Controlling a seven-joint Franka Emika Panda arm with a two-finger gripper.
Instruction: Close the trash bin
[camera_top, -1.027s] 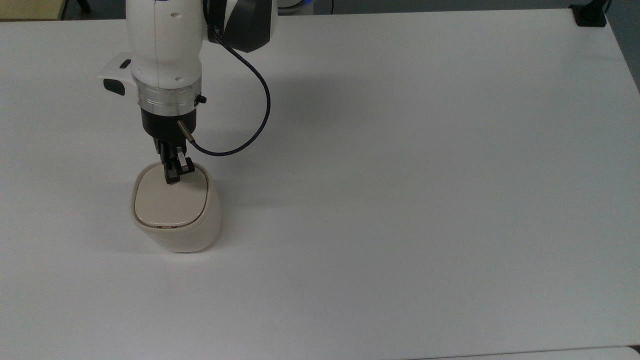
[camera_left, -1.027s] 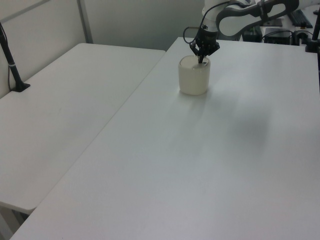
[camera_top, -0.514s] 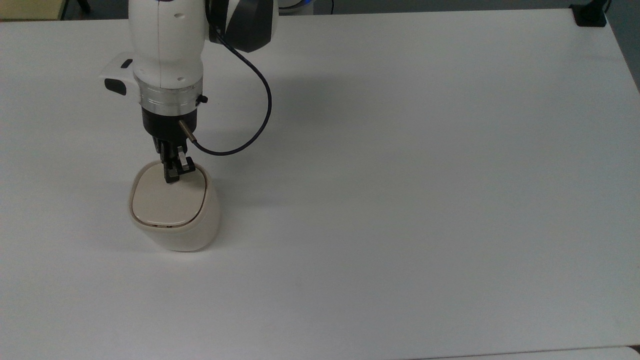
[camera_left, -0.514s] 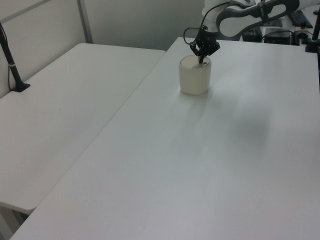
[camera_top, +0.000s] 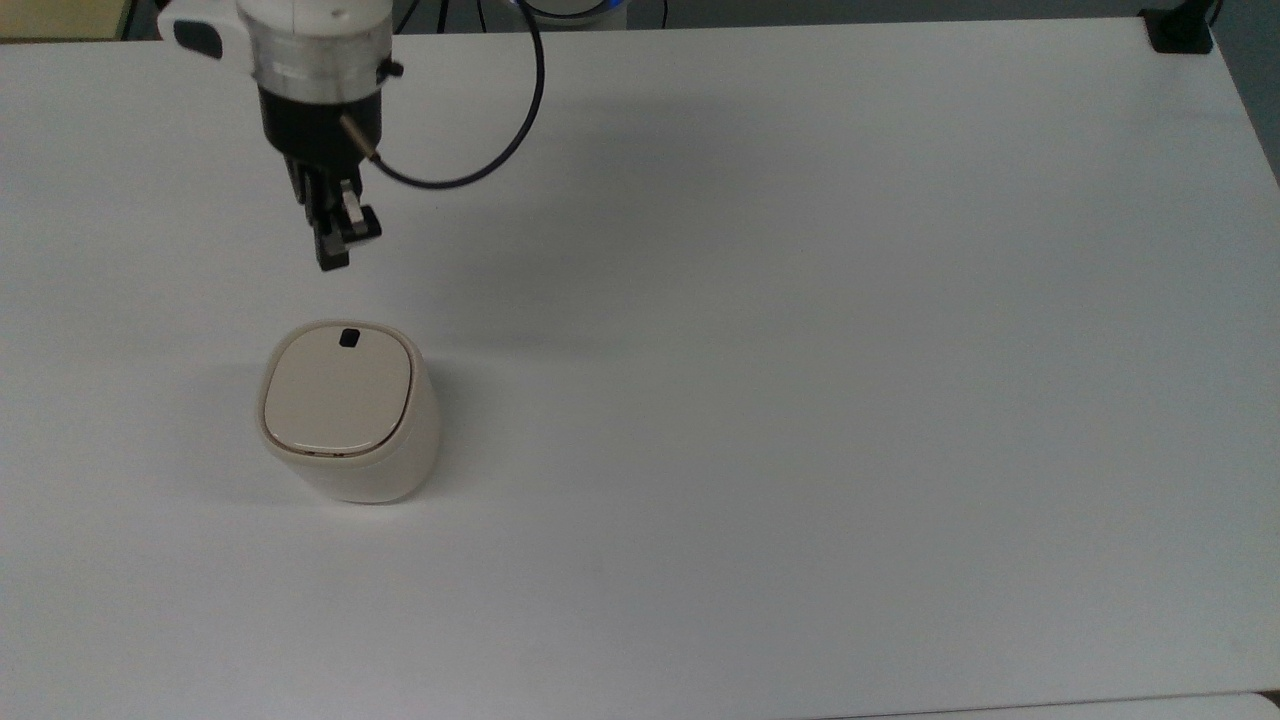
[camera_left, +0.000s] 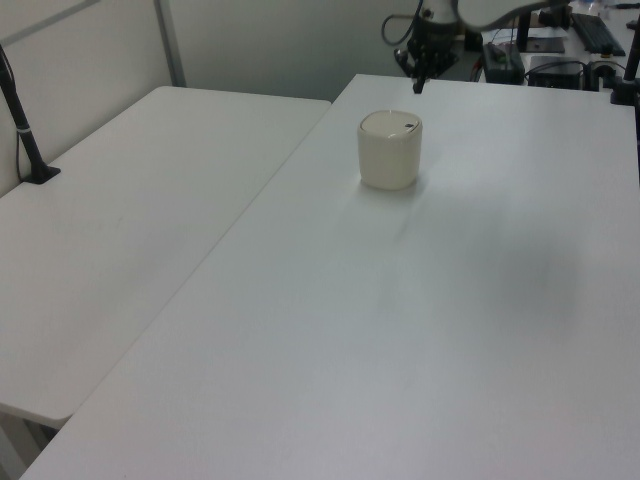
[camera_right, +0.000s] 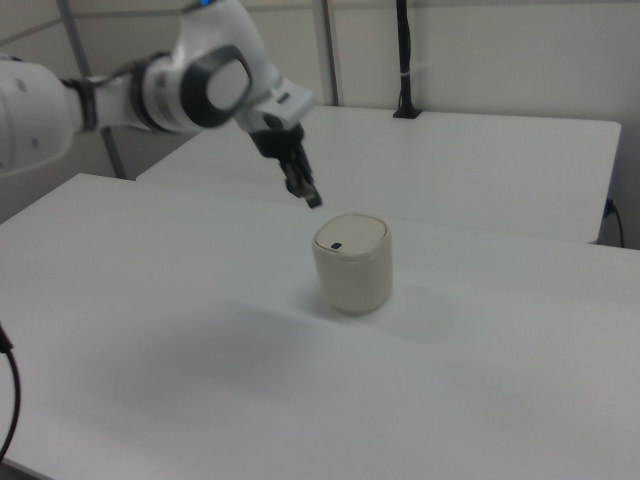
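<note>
I've lifted the gripper (camera_top: 335, 243) off the trash bin (camera_top: 348, 412); half a second ago its fingers, still closed together and holding nothing, were pressing on the lid (camera_top: 337, 390). Now the lid lies flat and the black tab (camera_top: 349, 338) is uncovered. The bin stands on the tabletop (camera_top: 800, 350) toward the top view's left edge; I judge it closed

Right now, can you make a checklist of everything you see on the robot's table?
Surface: white table, bare apart from the bin.
Job's things: cream trash bin, upright, lid lying flat and shut, small black tab showing.
Clutter: nothing seen.
Grippers: gripper apart from the bin, holding nothing, fingers together.
Cables: dark cable looping from the wrist.
Surroundings: second white table beside it, black post behind.
</note>
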